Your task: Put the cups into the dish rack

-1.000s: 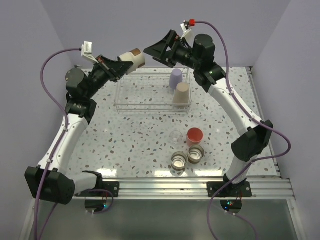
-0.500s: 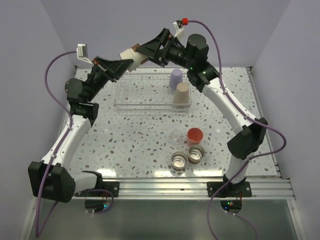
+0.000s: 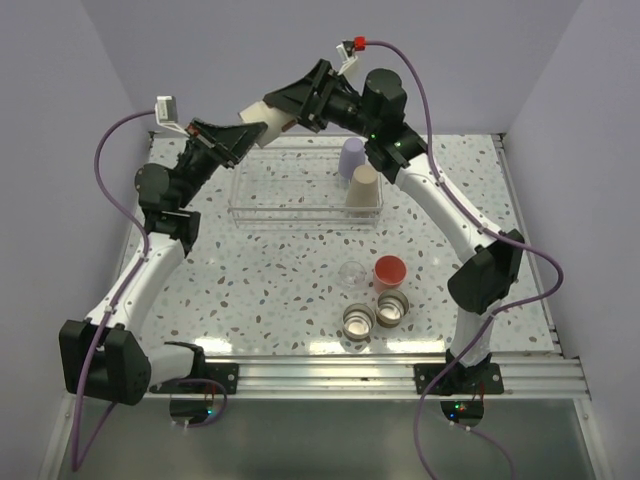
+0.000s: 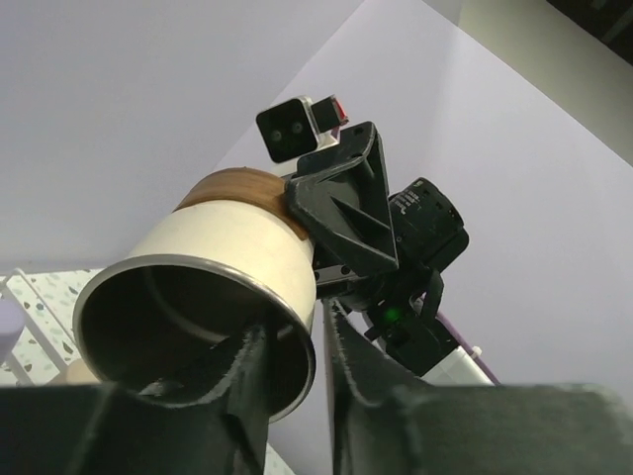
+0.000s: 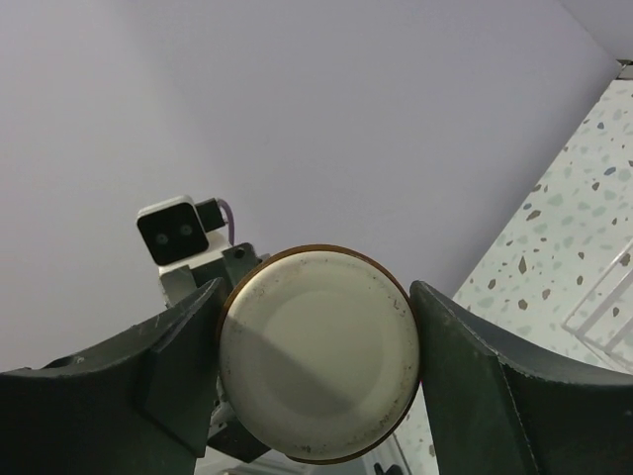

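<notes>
A silvery-rimmed cup (image 3: 262, 115) with a cream wall and tan base hangs on its side in the air above the back rail of the dish rack (image 3: 300, 213). My left gripper (image 3: 246, 129) is opening at its rim, one finger inside the mouth and one outside (image 4: 297, 332). From the other end my right gripper (image 3: 277, 104) is shut on the sides of the cup base (image 5: 316, 356). A lavender cup (image 3: 352, 157) and a beige cup (image 3: 364, 190) stand upside down at the rack's right end.
On the table in front of the rack stand a clear cup (image 3: 351, 272), a red-pink cup (image 3: 389, 270) and two silvery-rimmed cups (image 3: 359, 321) (image 3: 392, 308). The back wall is close behind both grippers.
My right gripper has moved left onto the cup's base and its fingers have come in against it. The left arm has lifted the cup slightly toward it.
</notes>
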Robot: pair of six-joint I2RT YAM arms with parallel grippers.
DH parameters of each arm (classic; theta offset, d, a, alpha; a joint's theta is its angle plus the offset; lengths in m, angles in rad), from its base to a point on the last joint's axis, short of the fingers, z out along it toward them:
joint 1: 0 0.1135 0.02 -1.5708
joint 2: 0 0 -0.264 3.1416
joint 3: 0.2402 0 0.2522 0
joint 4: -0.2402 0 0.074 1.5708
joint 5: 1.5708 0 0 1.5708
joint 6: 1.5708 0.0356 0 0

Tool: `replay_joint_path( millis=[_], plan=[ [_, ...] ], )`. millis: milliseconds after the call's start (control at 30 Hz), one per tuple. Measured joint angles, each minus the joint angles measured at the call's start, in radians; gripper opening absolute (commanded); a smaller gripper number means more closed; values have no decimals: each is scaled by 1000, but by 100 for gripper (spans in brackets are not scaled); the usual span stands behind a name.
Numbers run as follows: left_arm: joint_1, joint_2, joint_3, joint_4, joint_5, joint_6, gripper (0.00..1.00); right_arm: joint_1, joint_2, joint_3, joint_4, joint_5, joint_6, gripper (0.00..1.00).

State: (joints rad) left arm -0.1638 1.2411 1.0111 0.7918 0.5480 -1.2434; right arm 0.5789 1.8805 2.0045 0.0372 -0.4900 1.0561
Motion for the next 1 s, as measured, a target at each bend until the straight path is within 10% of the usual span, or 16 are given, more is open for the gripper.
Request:
replay_joint_path(
  millis=[100, 200, 700, 1000],
  plan=[
    [0, -11, -21, -19, -13, 19, 80, 3, 2, 0, -7, -1, -9, 14],
    [0, -24, -37, -85, -23, 51, 97, 9, 2, 0, -39, 3, -51, 11],
    [16, -394, -113, -905, -208, 466, 100, 12, 202, 303, -486, 436, -600, 8],
    [18, -444, -148, -1110, -238, 563, 100, 12, 528, 425, -540, 728, -788, 9]
  ],
)
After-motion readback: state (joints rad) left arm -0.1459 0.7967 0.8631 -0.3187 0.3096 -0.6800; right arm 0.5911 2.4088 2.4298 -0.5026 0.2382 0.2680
